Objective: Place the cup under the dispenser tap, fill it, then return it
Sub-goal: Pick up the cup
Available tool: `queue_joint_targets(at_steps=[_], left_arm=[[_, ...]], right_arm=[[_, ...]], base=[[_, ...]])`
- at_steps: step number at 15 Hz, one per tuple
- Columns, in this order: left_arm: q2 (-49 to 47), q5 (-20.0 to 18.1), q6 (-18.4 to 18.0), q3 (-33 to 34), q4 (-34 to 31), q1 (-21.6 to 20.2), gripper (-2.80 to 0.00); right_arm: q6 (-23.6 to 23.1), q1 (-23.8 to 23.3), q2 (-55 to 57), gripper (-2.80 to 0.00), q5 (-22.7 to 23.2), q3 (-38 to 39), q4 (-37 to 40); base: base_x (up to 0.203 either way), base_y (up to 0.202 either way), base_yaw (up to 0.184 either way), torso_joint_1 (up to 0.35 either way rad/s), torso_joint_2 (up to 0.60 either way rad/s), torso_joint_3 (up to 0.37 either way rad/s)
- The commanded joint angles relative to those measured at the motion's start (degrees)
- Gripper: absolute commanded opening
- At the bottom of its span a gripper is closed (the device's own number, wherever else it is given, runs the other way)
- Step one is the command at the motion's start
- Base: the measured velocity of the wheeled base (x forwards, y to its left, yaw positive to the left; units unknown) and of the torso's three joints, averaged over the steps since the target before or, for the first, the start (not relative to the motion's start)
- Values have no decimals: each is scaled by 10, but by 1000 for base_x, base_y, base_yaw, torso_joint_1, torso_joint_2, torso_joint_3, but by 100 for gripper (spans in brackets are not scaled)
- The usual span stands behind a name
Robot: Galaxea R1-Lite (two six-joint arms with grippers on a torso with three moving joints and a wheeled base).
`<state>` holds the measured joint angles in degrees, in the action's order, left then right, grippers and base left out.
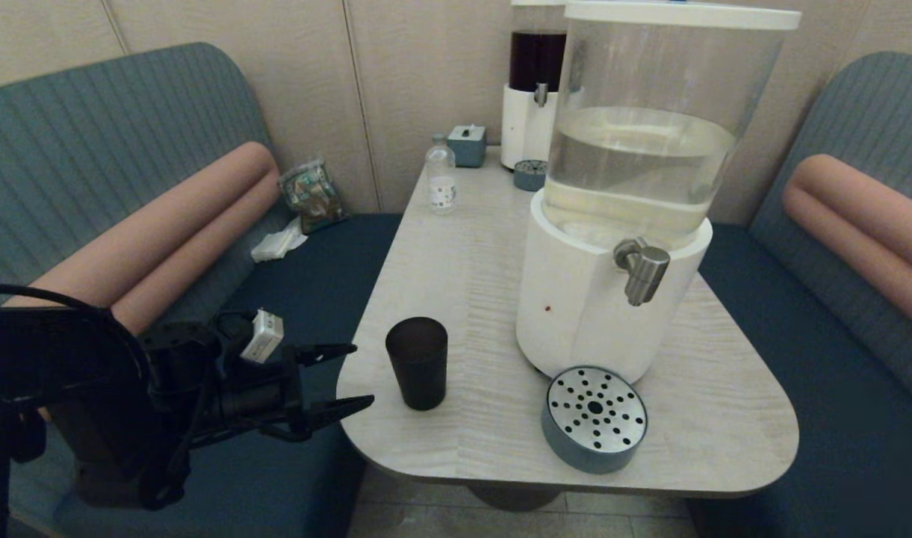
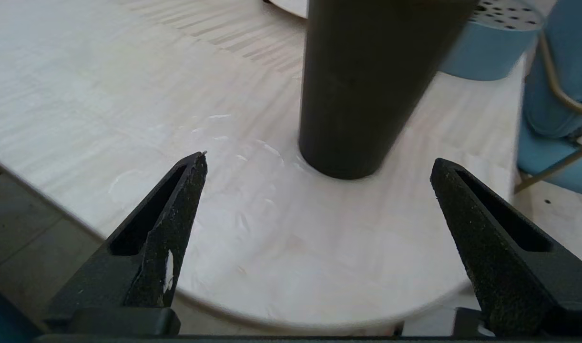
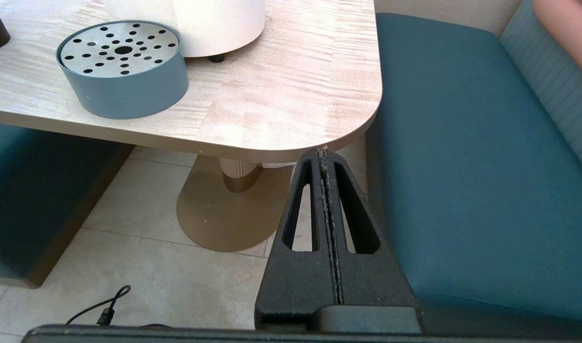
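Left claw (image 1: 362, 376) level with fingers spread wide; right claw (image 3: 325, 155) pressed closed

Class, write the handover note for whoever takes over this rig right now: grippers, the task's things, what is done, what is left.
Left gripper: open, at the table's near-left edge, facing the cup, not touching.
Right gripper: shut, parked below the table's near-right corner.
Cup: upright on the table, left of the drip tray.
Dispenser tap: nothing under it.
Done: nothing visible.
Left: grasp the cup, place, fill, return.
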<state>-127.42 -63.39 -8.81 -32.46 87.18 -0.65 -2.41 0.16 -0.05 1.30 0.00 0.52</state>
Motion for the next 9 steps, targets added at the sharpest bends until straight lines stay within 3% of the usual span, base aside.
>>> queue_joint_targets(at_steps=[1, 9], left_arm=[[-14, 11, 1, -16, 5, 13, 0], [-22, 67, 18, -41, 5, 83, 0]], right_arm=[[0, 0, 0, -280, 0, 1, 0], [0, 0, 0, -280, 0, 1, 0]], base=[[0, 0, 0, 0, 0, 0], [0, 0, 0, 0, 0, 0]])
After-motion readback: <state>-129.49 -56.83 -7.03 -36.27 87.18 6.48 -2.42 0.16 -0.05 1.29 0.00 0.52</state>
